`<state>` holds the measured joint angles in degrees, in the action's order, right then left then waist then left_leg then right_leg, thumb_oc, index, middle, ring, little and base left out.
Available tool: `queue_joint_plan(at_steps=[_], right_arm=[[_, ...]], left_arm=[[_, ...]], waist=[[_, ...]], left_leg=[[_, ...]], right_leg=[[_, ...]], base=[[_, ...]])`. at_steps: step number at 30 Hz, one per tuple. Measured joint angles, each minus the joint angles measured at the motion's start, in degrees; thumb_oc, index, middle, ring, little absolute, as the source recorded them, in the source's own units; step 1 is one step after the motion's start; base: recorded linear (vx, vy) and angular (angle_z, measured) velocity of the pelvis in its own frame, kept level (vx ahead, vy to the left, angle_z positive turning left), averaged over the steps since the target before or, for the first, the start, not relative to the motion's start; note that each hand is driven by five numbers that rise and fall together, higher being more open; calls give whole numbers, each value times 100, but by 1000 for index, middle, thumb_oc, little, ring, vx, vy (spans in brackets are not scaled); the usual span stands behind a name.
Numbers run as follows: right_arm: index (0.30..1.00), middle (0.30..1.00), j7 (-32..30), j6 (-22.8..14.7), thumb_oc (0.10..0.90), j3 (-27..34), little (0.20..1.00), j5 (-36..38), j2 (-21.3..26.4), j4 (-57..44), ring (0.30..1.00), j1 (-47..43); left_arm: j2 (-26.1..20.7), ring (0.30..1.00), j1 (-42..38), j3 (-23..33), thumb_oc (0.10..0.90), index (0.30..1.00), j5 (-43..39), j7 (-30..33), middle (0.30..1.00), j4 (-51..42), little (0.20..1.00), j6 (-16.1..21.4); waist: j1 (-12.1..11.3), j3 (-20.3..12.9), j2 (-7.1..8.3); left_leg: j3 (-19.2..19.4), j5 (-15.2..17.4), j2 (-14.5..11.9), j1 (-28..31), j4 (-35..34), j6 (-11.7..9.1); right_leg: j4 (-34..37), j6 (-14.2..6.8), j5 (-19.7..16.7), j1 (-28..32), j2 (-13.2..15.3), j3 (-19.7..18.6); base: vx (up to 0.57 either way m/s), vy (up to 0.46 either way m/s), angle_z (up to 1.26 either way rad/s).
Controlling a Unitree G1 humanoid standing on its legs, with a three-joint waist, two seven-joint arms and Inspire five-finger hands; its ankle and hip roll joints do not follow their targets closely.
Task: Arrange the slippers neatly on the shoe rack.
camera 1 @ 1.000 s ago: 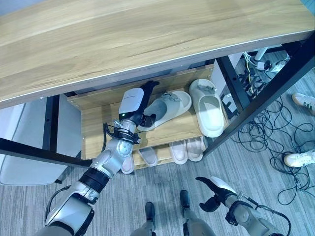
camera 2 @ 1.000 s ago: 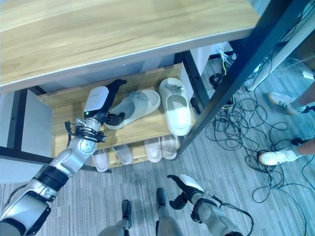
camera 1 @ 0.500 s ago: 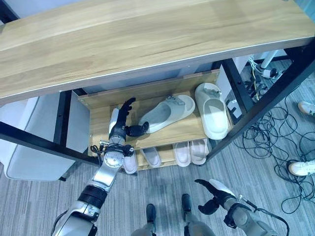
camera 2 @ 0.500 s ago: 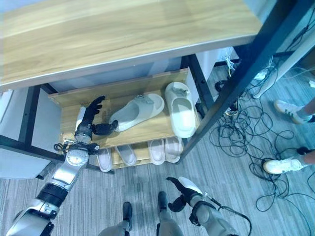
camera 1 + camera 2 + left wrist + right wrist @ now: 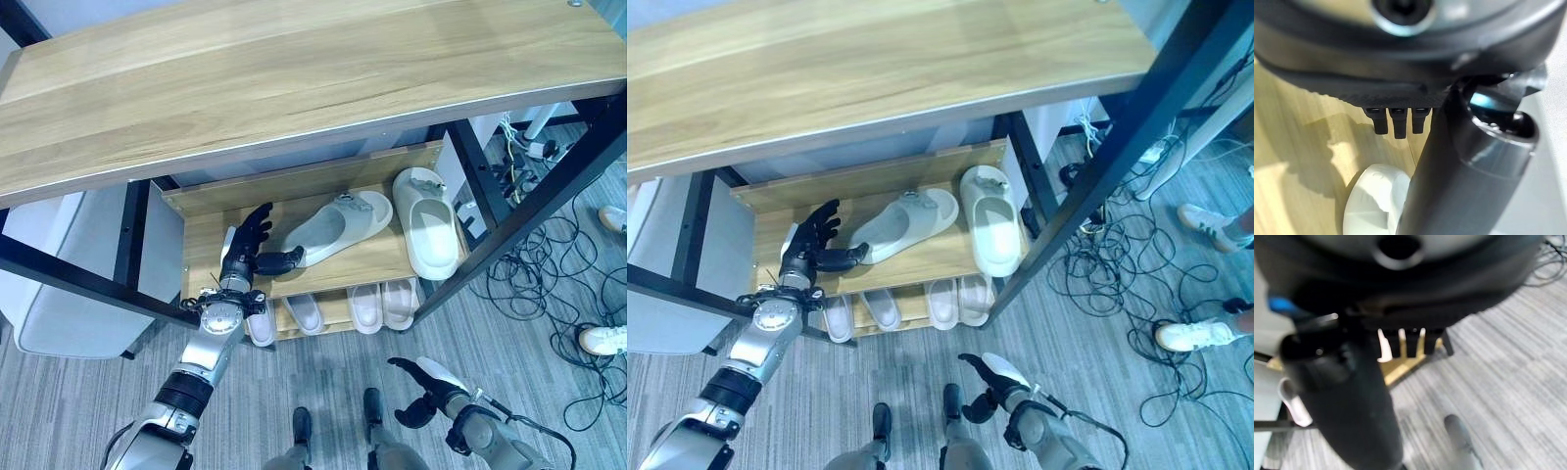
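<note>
On the shoe rack's upper shelf (image 5: pixel 362 264) a pale grey slipper (image 5: pixel 338 220) lies slanted, toe toward the back right. Its mate (image 5: pixel 426 220) stands straight at the shelf's right end. My left hand (image 5: pixel 245 253) hovers over the shelf's left part, open, fingers spread and thumb reaching close to the slanted slipper's heel (image 5: pixel 1374 205). Several more slippers (image 5: pixel 367 305) sit in a row on the lower shelf. My right hand (image 5: pixel 428 387) hangs low over the floor in front of the rack, fingers relaxed and holding nothing.
A wide wooden table top (image 5: pixel 294 78) on a black frame (image 5: pixel 529 196) overhangs the rack. A grey cabinet (image 5: pixel 69 294) stands to the left. Tangled cables (image 5: pixel 549 264) lie on the floor at right, beside a person's white shoes (image 5: pixel 602 340).
My left hand has moved away from the slanted slipper's heel and drawn back to the left, fingers still spread. The slipper stays slanted. The camera has shifted a little.
</note>
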<state>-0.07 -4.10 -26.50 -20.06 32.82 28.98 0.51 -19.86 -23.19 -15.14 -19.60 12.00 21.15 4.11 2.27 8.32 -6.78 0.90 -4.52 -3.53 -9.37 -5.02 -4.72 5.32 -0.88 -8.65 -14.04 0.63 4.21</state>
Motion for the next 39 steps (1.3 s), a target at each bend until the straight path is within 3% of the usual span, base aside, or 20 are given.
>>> queue_joint_plan(at_steps=[39], right_arm=[[900,900,-227,158,800,-187,900,11,-320,288,900,-106]], left_arm=[[589,900,504,-1168,800,900,-293,-158,900,-795,900,-11]], waist=[[-16,-43,87]], left_leg=[[-138,-22,51,82,28,33]], right_leg=[[0,-48,40,155,52,84]], base=[[1,-1,0]])
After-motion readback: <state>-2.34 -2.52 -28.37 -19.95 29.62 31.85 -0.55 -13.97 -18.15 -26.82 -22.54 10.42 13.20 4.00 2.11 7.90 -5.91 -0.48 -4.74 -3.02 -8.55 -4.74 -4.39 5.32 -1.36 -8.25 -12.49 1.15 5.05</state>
